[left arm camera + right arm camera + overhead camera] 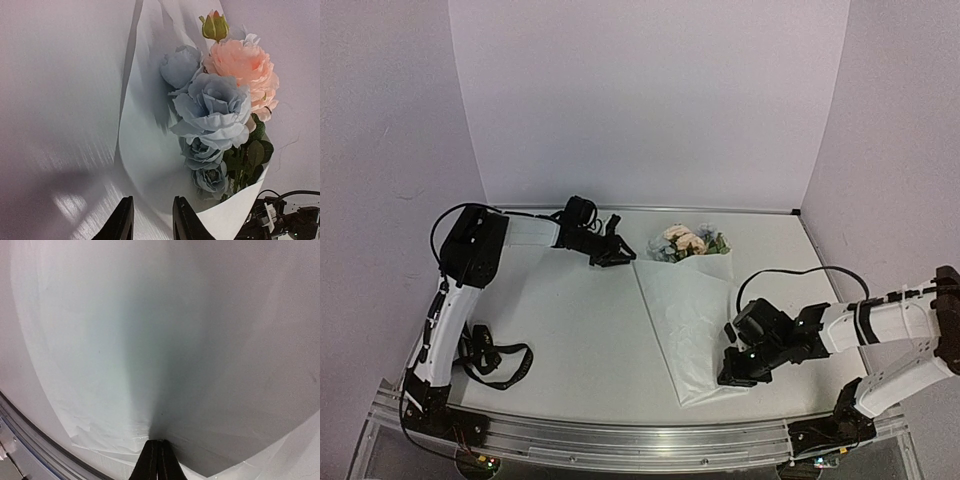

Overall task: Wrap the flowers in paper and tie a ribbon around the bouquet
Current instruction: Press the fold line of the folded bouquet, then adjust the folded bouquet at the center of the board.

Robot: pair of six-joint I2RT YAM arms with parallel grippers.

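Though near left gripper (pixel 612 257), bouquet (pixel 695 310) apart.

left claw (pixel 151 210): jaws apart, empty | paper (pixel 145 150): cone wrapped around flowers (pixel 220 110) | flowers: peach and blue-grey, upper right

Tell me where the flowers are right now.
In the top view, the flowers lie near the table's far edge, at the far end of the white paper, just right of the left arm's jaws.

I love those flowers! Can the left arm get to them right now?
Probably yes: the left gripper sits close beside the flowers, jaws a little apart, and nothing stands between them.
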